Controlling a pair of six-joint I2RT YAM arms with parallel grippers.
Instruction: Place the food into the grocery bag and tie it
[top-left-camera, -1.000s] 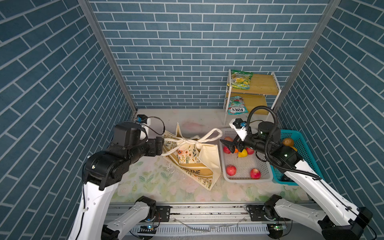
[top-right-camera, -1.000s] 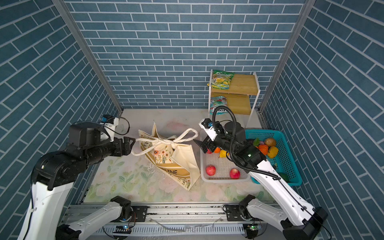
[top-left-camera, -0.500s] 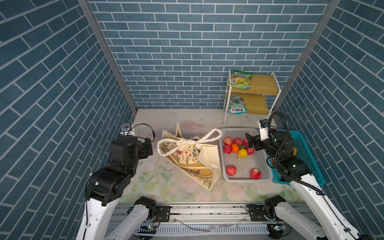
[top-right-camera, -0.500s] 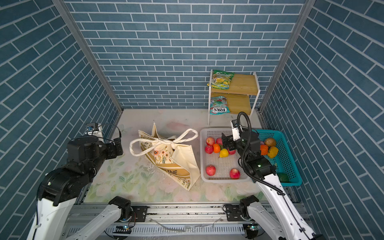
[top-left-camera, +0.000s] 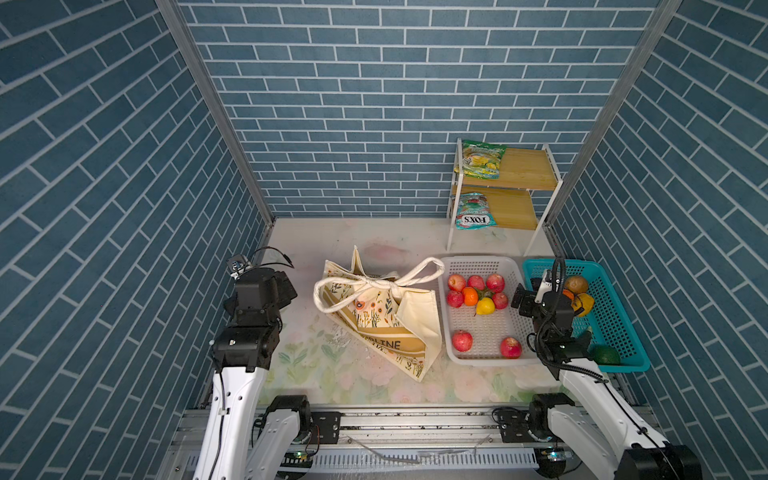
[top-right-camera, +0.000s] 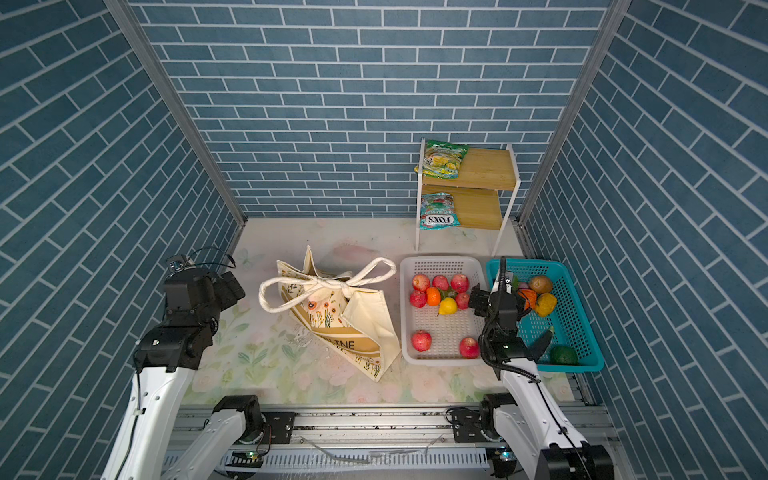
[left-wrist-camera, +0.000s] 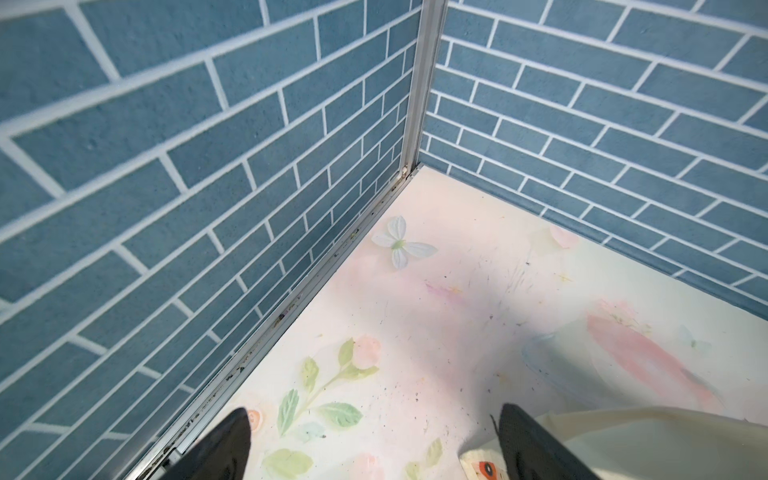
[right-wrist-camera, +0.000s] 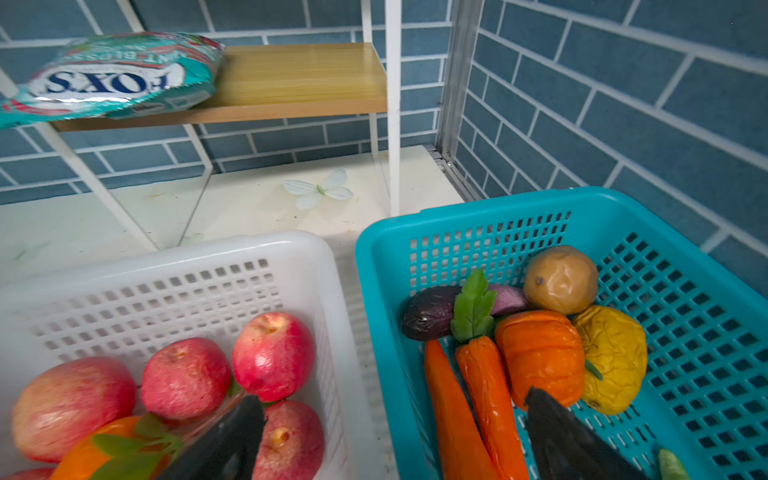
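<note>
– Jaws on both arms, status?
– Both spread wide, both empty. The left gripper (left-wrist-camera: 376, 411) hangs over bare floral mat (left-wrist-camera: 457, 311) near the wall corner, with cream cloth of the grocery bag (left-wrist-camera: 644, 436) just beside one finger. The right gripper (right-wrist-camera: 392, 401) hovers above the gap between the white basket (right-wrist-camera: 166, 257) and the teal basket (right-wrist-camera: 478, 203), gripping nothing.
– Step?
– Reads as the end, my call. In both top views the grocery bag sits on the floral mat between the left arm and the white basket. It leans, and its strap handles (top-left-camera: 376, 284) are knotted in a bow over the mouth. Neither arm touches it.
– Anything left to do?
– The bow hides the inside, so I can't tell what is in there. Plenty of food lies outside it. If more must go in, the next move calls for loosening the bow first; if not, just parking the arms.
– Materials, big to small, quick.
– Mat: flat, smooth, printed, scuffed. Bag: soft canvas, floppy, creased, tan lettered band. Shelf (top-left-camera: 523, 166): two wood boards on a thin white frame. Baskets: rigid perforated plastic, side by side. FOX'S packet (top-left-camera: 473, 212) on the lower board, yellow-green packet (top-left-camera: 482, 160) on the upper: shiny crinkly foil, likely slippery. Fruit: red apples (top-left-camera: 462, 340), round, dull skin. One orange (top-left-camera: 470, 296) and a small yellow fruit (top-left-camera: 485, 306) sit among them in the white basket.
</note>
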